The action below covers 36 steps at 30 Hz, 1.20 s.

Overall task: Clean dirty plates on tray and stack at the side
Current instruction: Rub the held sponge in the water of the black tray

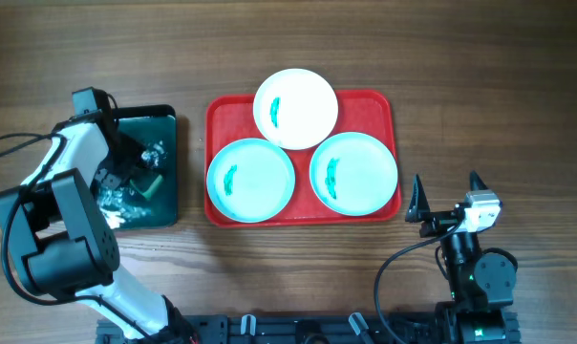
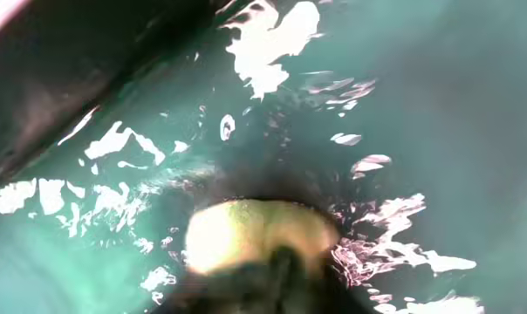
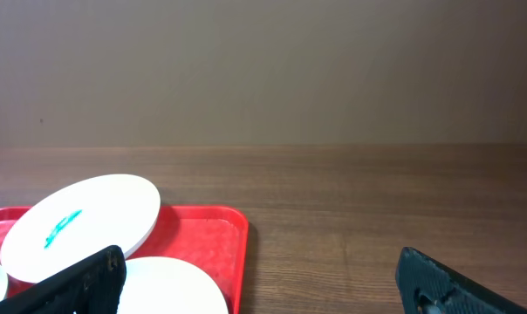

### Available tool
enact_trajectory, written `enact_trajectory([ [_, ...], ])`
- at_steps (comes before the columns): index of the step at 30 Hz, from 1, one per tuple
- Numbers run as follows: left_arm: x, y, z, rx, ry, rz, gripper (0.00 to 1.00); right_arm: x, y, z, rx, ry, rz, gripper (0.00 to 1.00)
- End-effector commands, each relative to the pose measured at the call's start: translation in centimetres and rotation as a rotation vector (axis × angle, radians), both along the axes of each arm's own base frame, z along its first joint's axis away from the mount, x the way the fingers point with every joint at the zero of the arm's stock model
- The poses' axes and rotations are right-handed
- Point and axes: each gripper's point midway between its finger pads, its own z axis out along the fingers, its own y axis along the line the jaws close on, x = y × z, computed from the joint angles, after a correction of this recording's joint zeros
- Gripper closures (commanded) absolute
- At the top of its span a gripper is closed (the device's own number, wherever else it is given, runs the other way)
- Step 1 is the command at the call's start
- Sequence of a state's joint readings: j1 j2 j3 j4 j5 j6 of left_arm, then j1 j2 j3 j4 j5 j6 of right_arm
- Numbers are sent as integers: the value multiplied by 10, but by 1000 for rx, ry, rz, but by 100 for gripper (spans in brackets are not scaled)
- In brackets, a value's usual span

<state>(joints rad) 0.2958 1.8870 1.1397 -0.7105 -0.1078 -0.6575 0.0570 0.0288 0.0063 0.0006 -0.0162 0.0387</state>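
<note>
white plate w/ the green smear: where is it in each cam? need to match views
Overhead: white plate at top centre, overhanging the far rim of the red tray.
Left wrist: not in it.
Right wrist: white plate at lower left, tilted, with the smear showing.
Shared landmark: the red tray, visible in overhead and right wrist only.

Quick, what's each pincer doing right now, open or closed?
Left pincer: cannot be told, its camera view is a blur.
Right pincer: open, holding nothing.
</note>
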Motion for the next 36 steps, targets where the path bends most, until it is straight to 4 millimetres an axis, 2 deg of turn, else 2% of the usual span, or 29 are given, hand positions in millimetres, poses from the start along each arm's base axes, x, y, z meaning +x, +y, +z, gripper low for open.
enact_trajectory([
  [1, -15, -15, -12, -89, 61, 2, 0, 0, -3, 2, -12, -9, -18, 0],
  [4, -24, -35, -12, -197, 89, 0, 0, 0, -3, 2, -12, -9, -18, 0],
  [5, -27, -41, -11, -232, 97, 0, 5, 0, -3, 2, -12, -9, -18, 1],
  [6, -28, -43, -11, -242, 101, 1, 18, 0, -3, 2, -12, -9, -18, 0],
  [7, -29, -43, -11, -243, 103, 1, 38, 0, -3, 2, -12, -9, -18, 0],
  [9, -28, -43, -11, -241, 103, 0, 92, 0, -3, 2, -12, -9, -18, 0],
  [10, -28, -43, -11, -242, 102, 0, 96, 0, -3, 2, -12, -9, -18, 0],
  [13, -24, -41, -11, -234, 86, -1, 96, 0, -3, 2, -12, -9, -18, 0],
  [14, -23, -39, -12, -220, 81, -2, 82, 0, -3, 2, -12, -9, -18, 1],
  [16, -19, -31, -12, -175, 71, -2, 0, 0, -3, 2, -12, -9, -18, 0],
  [17, -18, -27, -12, -156, 68, -1, 0, 0, -3, 2, -12, -9, -18, 0],
  [20, -18, -19, -12, -109, 70, 1, 0, 0, -3, 2, -12, -9, -18, 0],
  [22, -25, -21, -12, -120, 100, 2, 37, 0, -3, 2, -12, -9, -18, 1],
  [23, -29, -24, -12, -132, 114, 2, 52, 0, -3, 2, -12, -9, -18, 0],
  [24, -33, -27, -12, -145, 131, 3, 60, 0, -3, 2, -12, -9, -18, 0],
  [26, -38, -33, -12, -177, 151, 4, 62, 0, -3, 2, -12, -9, -18, 0],
  [27, -40, -36, -11, -196, 155, 4, 68, 0, -3, 2, -12, -9, -18, 1],
  [28, -41, -37, -11, -200, 158, 5, 87, 0, -3, 2, -12, -9, -18, 0],
  [29, -41, -37, -11, -200, 158, 5, 96, 0, -3, 2, -12, -9, -18, 0],
  [31, -39, -36, -11, -198, 153, 5, 96, 0, -3, 2, -12, -9, -18, 0],
  [32, -36, -35, -12, -192, 138, 3, 90, 0, -3, 2, -12, -8, -18, 0],
  [34, -26, -24, -12, -132, 102, 2, 0, 0, -3, 2, -12, -9, -18, 0],
  [36, -15, -7, -12, -44, 62, 4, 0, 0, -3, 2, -12, -9, -18, 0],
])
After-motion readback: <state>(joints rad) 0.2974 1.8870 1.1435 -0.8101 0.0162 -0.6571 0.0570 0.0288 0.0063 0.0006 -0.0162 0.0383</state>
